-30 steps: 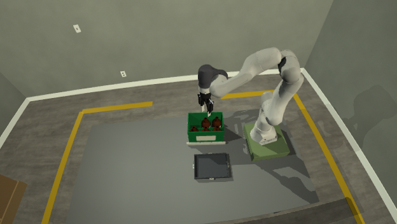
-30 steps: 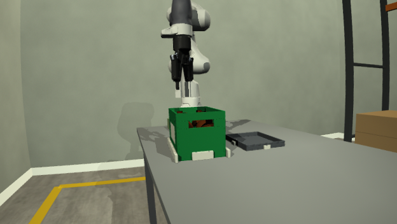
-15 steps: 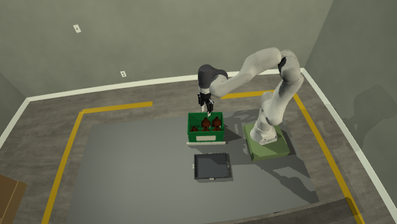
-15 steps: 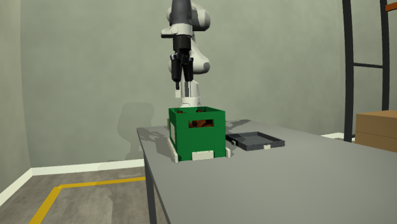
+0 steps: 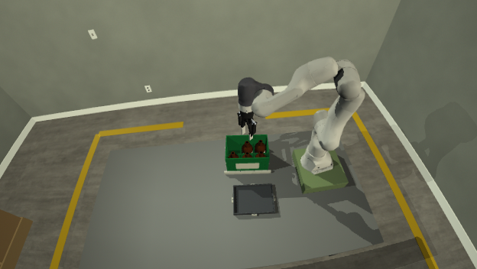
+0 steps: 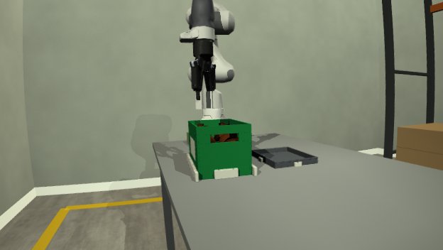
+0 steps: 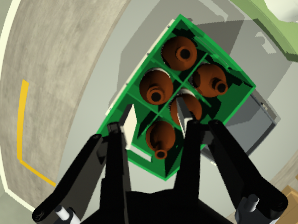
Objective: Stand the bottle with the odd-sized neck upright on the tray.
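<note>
A green crate stands on the grey table and holds several brown bottles, all upright. From above, the wrist view shows the crate with bottles at the far end, in the middle and at the near end. The dark grey tray lies empty in front of the crate; in the exterior view the tray is to the right of the crate. My gripper hangs well above the crate's rear part, partly open and empty. The wrist view shows its fingers apart over the near bottles.
White corner brackets sit at the crate's base. The robot stands on a green pedestal right of the crate. A brown box and a dark rack are at the far right.
</note>
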Available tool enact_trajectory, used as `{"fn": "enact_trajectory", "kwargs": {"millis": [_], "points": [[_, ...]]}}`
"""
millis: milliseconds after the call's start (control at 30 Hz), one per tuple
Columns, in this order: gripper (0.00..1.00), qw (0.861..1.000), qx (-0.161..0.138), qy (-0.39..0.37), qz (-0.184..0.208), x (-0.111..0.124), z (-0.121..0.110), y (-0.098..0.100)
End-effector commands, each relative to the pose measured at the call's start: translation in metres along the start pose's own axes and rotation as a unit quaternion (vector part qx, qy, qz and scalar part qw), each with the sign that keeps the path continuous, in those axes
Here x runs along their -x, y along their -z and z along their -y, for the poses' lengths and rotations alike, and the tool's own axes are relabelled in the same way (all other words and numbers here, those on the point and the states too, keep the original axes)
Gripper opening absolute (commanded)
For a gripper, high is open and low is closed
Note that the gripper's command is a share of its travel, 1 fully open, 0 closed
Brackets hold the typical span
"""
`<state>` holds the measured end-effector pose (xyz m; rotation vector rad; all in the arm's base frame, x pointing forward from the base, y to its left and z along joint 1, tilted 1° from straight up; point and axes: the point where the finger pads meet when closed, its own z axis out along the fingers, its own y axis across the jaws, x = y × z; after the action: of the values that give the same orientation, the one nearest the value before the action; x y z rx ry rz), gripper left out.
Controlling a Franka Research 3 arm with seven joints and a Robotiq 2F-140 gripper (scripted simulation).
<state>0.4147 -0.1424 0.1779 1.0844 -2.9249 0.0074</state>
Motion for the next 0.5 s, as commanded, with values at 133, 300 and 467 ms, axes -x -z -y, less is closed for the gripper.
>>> {"fn": "enact_trajectory", "kwargs": {"millis": [133, 300, 467], "points": [[0.44, 1.0, 0.0, 0.002, 0.001, 0.0, 0.001, -0.004], [0.44, 1.0, 0.0, 0.002, 0.001, 0.0, 0.001, -0.009], [0.44, 1.0, 0.0, 0.002, 0.001, 0.0, 0.001, -0.014]]}}
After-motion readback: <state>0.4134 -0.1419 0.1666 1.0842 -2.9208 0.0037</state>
